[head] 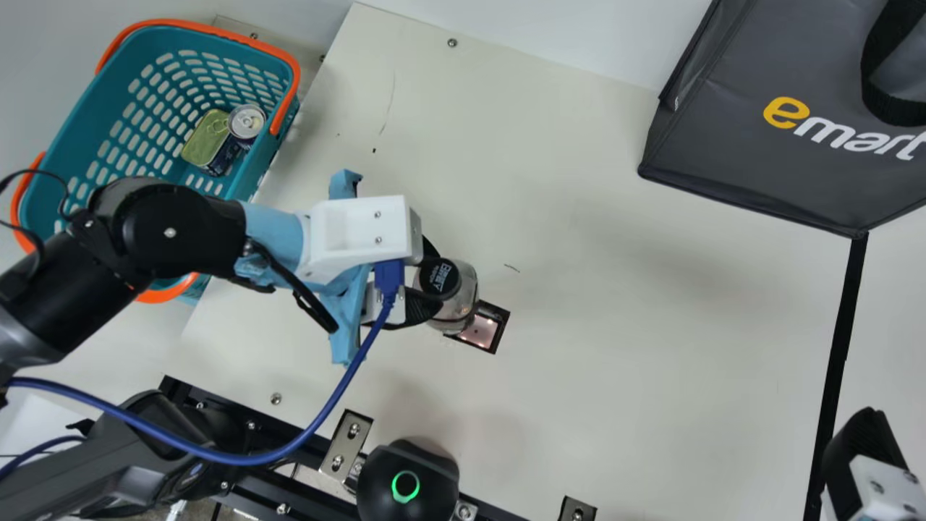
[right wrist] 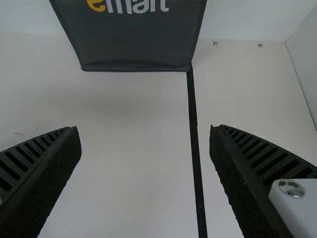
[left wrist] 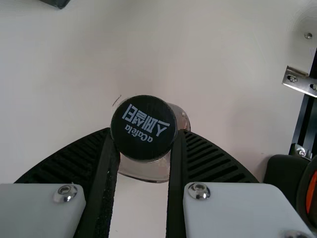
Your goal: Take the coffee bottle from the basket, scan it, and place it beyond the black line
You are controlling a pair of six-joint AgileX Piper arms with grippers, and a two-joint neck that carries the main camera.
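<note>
The main view has the bottle [head: 466, 284] out over the table [head: 622, 347], just beside the scanner window [head: 481, 331] and partly overlapping it from above; whether its base touches anything cannot be told. The left gripper [head: 436, 278] is closed on it, and the left wrist view puts one ribbed finger on each side, close under the dark cap [left wrist: 143, 128]. The body is see-through, glass or hard plastic; it should be stiff and smooth, a little slippery, moderately heavy if full, and breakable if it is glass. How full it is cannot be told. The hold near the cap looks workable, though a grip lower on the body would curb swinging; a knock at the base could twist it between the fingers. The cap carries pale print on its flat top, turned up towards the wrist camera, and no label can be made out on the body. The step in hand seems to be the scan, with the placing still to do. Farther out, the basket [head: 287, 64] holds a flat tin [head: 207, 137] and a round can [head: 247, 121], side by side. Across the table, the bag [head: 752, 155] bears large yellow and white lettering, and the black line [head: 839, 347] runs from its corner. Near that line, the right gripper [right wrist: 144, 131] has its fingers wide apart, with nothing between them.
</note>
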